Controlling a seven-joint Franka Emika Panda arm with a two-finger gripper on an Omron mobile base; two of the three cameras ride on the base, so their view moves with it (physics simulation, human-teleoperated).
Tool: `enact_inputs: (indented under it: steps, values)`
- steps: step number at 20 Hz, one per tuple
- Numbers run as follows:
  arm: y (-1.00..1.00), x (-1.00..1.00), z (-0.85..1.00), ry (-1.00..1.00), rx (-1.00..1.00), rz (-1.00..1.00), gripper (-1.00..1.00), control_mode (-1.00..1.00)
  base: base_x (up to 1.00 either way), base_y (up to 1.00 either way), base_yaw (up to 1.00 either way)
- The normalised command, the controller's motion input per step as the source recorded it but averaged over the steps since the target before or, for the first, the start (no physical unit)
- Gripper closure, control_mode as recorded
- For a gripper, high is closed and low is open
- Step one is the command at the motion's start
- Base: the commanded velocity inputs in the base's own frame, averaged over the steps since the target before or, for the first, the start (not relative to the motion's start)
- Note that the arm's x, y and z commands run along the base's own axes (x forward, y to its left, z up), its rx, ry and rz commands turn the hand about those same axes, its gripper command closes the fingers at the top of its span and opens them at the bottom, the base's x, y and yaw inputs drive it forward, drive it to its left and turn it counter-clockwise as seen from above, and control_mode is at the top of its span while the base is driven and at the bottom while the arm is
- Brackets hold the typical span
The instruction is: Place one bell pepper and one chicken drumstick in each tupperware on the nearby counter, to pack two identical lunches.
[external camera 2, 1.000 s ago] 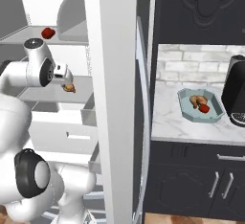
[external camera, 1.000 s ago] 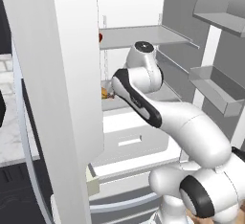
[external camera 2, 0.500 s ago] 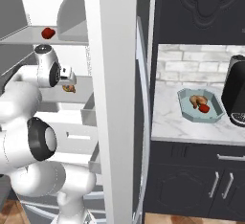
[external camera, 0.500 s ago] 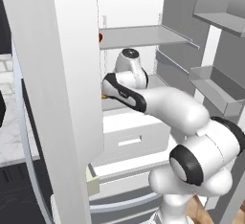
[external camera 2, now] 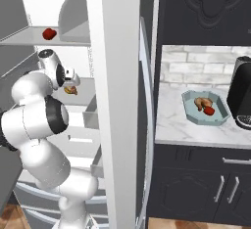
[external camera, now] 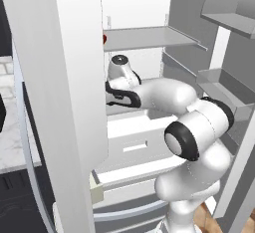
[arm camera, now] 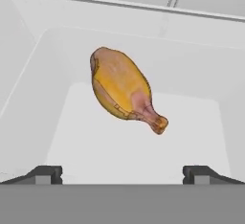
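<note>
Inside the open refrigerator, the pincer (arm camera: 122, 173) hangs with its jaws spread wide and nothing between them; in the hand view its two dark fingertips (arm camera: 44, 174) rise at the lower edge. Just beyond them a chicken drumstick (arm camera: 123, 88) lies on the white floor of a refrigerator shelf (arm camera: 86, 141), plump end away from the pincer and thin bone toward it. In the right base view the same drumstick is a small brown patch beside the wrist, partly hidden. On the upper shelf (external camera 2: 29, 38) sits a red bell pepper (external camera 2: 48, 34). Farther off, on the marble surface (external camera 2: 169, 125), the teal tupperware (external camera 2: 192, 116) holds a second drumstick (external camera 2: 200, 103) and a second pepper (external camera 2: 209, 110), beside a black coffee machine (external camera 2: 241, 93) cut by the frame edge. No writing is legible anywhere.
</note>
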Motion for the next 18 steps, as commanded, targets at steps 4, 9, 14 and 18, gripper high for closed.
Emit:
enact_inputs:
  steps: [4,9,14,18]
  values:
    - [0.01,0.62,-0.05,0.0,0.0,0.0,-1.0,-1.0,0.0,0.0,0.0]
    - [0.22,0.34,-0.21,0.0,0.0,0.0,-1.0,-1.0,0.0,0.0,0.0]
    - [0.16,0.19,-0.24,0.0,0.0,0.0,-1.0,-1.0,0.0,0.0,0.0]
    - [0.0,0.27,-0.18,0.0,0.0,0.0,-1.0,-1.0,0.0,0.0,0.0]
